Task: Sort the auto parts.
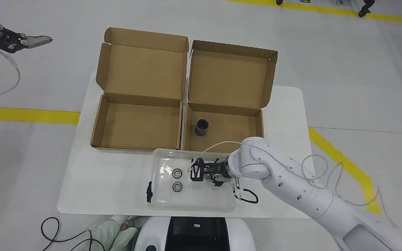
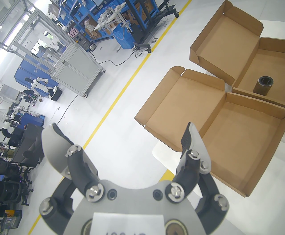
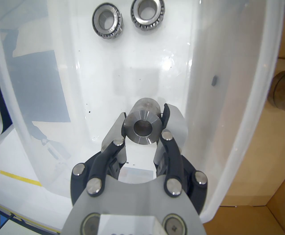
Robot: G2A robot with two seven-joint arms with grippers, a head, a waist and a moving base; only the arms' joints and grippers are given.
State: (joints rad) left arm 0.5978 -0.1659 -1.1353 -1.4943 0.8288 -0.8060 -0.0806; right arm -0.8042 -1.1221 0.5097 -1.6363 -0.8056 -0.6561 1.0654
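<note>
Top view: bin [image 1: 162, 158] w/ 2 bearings [image 1: 178, 172]

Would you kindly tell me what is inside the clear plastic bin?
Two bearings lie side by side, and the right gripper is shut on a metal sleeve. The floor of the bin beneath the gripper is bare.

Bright even light, with glare on the clear bin [image 3: 167, 64].
</note>
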